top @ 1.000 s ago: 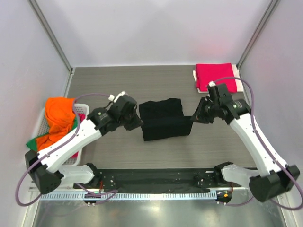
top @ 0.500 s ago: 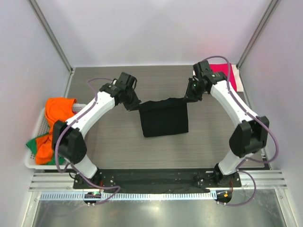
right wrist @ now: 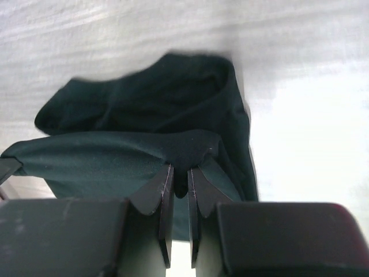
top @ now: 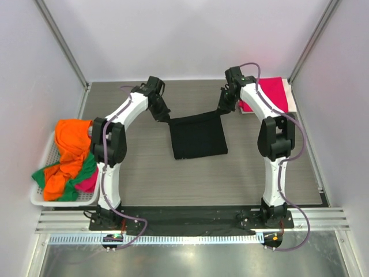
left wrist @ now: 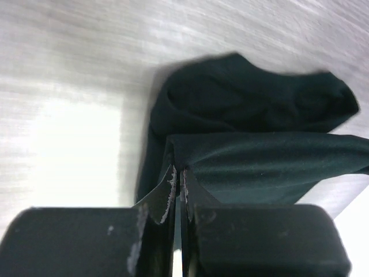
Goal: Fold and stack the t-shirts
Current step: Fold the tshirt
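- Top external view: the black shirt (top: 198,137) lies folded to a rough square on the table (top: 138,173). Its far edge is lifted and drawn taut between the two claws.
- The left claw (top: 167,118) is clenched on the black shirt's far-left corner and the right claw (top: 222,109) on its far-right corner. The held edge runs left to right, and the rest of the cloth lies on the near side of both claws, toward the arm bases.
- A folded crimson shirt (top: 271,92) sits to the far right of the black shirt, just beyond the right claw, so the right arm is nearer that stack. Lowering the held edge to the table looks like the likely next move, with both claws keeping pace so the edge stays straight.
- Well to the left of the black shirt, a basket (top: 39,199) holds an orange shirt (top: 72,144) and other crumpled ones.
- A second ago both arms were higher up, at the black shirt's left and right sides. Now they stretch to its far corners, and the cloth has shifted slightly away from the bases.
- Left wrist view: the left claw (left wrist: 177,173) has its fingers pressed together on a thin pinch of the black shirt (left wrist: 259,156), which stretches off toward the other claw. A bunched lower layer rests on the table beyond.
- Right wrist view: the right claw (right wrist: 180,173) nips a fold of the black shirt (right wrist: 115,156), with cloth filling the narrow gap between its fingers. The slack layer lies on the table beyond.
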Tool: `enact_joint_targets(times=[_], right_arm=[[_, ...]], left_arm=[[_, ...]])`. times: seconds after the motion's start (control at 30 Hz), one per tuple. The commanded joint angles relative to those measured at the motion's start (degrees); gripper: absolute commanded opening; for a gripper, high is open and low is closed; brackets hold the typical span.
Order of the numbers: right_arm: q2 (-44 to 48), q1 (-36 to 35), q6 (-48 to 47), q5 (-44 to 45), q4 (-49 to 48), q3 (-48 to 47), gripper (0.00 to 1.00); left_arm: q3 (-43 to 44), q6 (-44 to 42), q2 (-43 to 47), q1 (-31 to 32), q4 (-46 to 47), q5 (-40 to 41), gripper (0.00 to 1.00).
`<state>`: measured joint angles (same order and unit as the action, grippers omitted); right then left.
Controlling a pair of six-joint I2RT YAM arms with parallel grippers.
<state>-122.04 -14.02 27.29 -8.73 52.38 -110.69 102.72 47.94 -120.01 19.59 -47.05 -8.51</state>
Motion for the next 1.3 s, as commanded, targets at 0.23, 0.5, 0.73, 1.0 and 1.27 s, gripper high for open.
enact_joint_targets(times=[0.23,0.5,0.73,1.0,1.27], right_arm=[[-12.1,3.6,0.5,0.0,-0.3,-16.5,0.51],[-6.1,4.1,1.5,-0.6,0.5,-18.4,0.87],[17.1,0.1,3.6,-8.2,-14.6,20.3,0.77],[23.0,-0.6,4.2,-15.4,-24.9,40.4,0.49],[19.5,1.5,0.2,-10.3,-30.8,53.6,0.4]], left_arm=[[15.6,-5.0,-12.9,-4.9,-5.9,-0.7,0.21],[24.7,-8.2,-9.1,-4.0,-12.0,0.9,0.72],[-0.4,-4.1,9.5,4.0,-2.4,0.9,0.65],[-21.6,4.6,13.0,12.5,16.6,-4.9,0.57],[-28.4,3.4,8.0,14.0,20.3,-0.2,0.54]])
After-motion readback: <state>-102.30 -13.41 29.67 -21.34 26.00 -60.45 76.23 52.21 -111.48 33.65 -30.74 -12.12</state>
